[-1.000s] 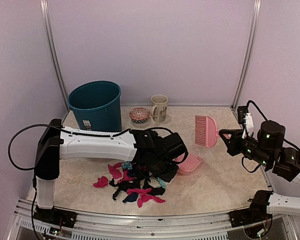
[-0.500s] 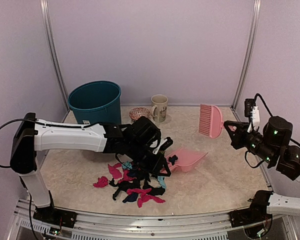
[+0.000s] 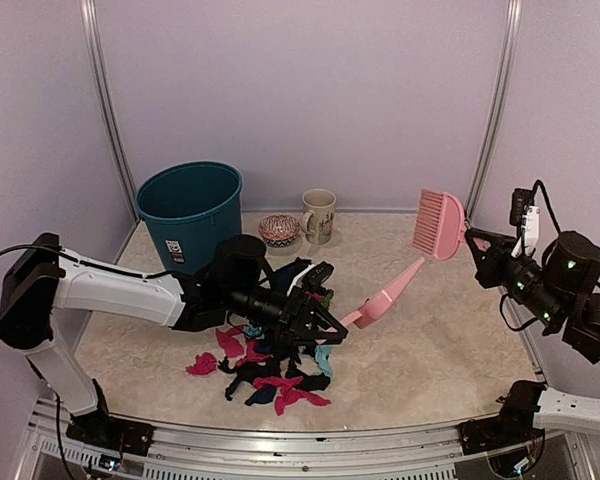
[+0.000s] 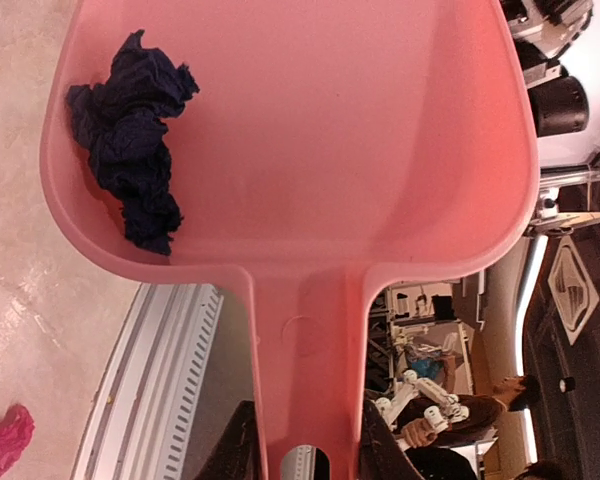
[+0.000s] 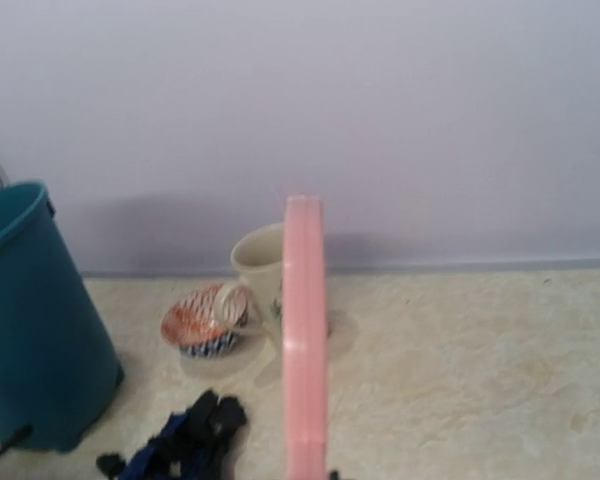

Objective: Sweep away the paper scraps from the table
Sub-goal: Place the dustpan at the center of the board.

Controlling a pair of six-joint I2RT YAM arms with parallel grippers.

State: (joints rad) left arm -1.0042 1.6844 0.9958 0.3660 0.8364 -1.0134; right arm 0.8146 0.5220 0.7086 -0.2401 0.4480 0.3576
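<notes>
- Paper scraps [image 3: 270, 375] in pink, black, navy and teal are lying heaped on the table [image 3: 450, 350], near its front edge, just below the left arm.
- Left arm is stretching low across the table toward the right; left gripper [image 3: 325, 322] is clamping the handle of the pink dustpan [image 3: 385, 297], which is tilting up off the surface.
- Right arm is standing raised at the right side; right gripper [image 3: 477, 243] is closed tight on the pink brush [image 3: 438, 225], holding it in the air.
- Left wrist view alone is showing one navy scrap [image 4: 130, 150] sitting in the dustpan's back corner.
- Right wrist view is showing the brush edge-on before a mug [image 5: 260, 265], a patterned bowl [image 5: 202, 320] and a teal bin [image 5: 30, 320].
</notes>
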